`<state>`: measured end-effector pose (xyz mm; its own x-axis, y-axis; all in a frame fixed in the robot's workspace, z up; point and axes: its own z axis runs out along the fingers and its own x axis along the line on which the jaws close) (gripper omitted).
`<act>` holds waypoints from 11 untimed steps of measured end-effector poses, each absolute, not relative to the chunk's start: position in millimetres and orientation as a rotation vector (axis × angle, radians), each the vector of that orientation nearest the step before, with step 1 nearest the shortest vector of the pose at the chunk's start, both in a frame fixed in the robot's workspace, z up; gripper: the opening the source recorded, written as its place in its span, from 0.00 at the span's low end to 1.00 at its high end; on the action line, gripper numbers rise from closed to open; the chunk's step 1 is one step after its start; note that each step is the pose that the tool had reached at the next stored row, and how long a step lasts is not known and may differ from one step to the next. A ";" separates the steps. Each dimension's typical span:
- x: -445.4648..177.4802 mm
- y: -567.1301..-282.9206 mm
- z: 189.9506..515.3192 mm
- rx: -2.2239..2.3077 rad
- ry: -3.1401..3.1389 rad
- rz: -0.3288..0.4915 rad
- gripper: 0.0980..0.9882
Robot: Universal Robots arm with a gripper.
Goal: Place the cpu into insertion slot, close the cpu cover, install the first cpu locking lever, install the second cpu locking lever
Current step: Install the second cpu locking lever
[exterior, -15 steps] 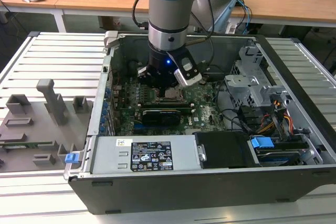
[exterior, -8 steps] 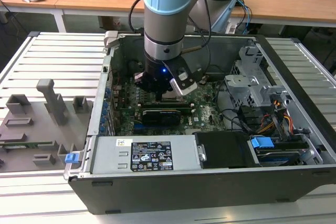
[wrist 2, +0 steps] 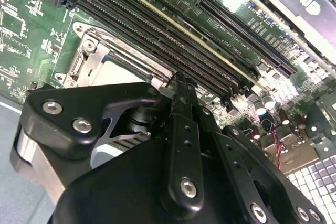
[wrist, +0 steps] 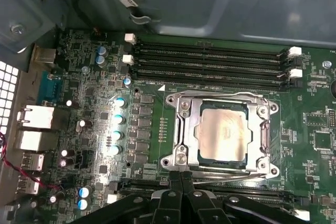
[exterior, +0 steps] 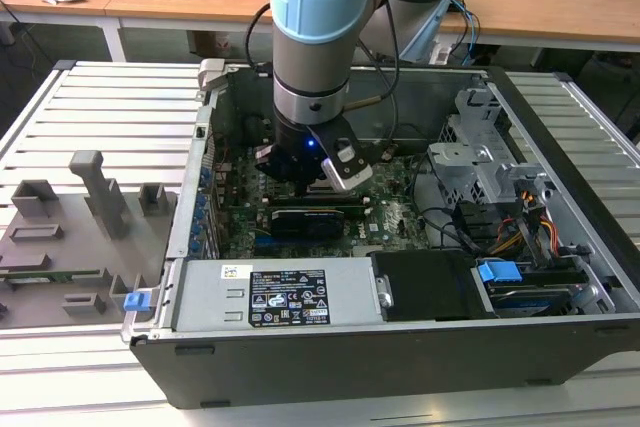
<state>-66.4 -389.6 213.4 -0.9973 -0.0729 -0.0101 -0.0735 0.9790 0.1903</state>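
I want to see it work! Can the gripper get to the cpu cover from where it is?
Probably yes. The gripper sits right at the edge of the cover, which lies flat around the cpu, and nothing stands between them in the first wrist view.

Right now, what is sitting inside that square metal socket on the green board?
A flat square chip with a pale metal face lies in the socket, and a thin silver frame lies around its edges. The contacts beneath the chip are covered, so they cannot be seen.

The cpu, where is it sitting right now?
In the first wrist view the cpu lies flat in the socket on the green board, framed by the metal cover, between two banks of long black slots.
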 end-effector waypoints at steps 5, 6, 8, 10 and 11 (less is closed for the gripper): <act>-67.8 -396.5 212.3 -0.115 3.115 0.350 0.01; -67.8 -397.6 212.2 -0.115 3.115 0.352 0.01; -68.0 -398.2 211.4 -0.115 3.114 0.358 0.01; -68.2 -398.3 210.5 -0.115 3.114 0.362 0.01; -68.3 -398.3 209.1 -0.115 3.114 0.364 0.01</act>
<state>-68.3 -398.3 209.1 -0.9973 -0.0724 -0.0132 -0.0735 0.9703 0.2305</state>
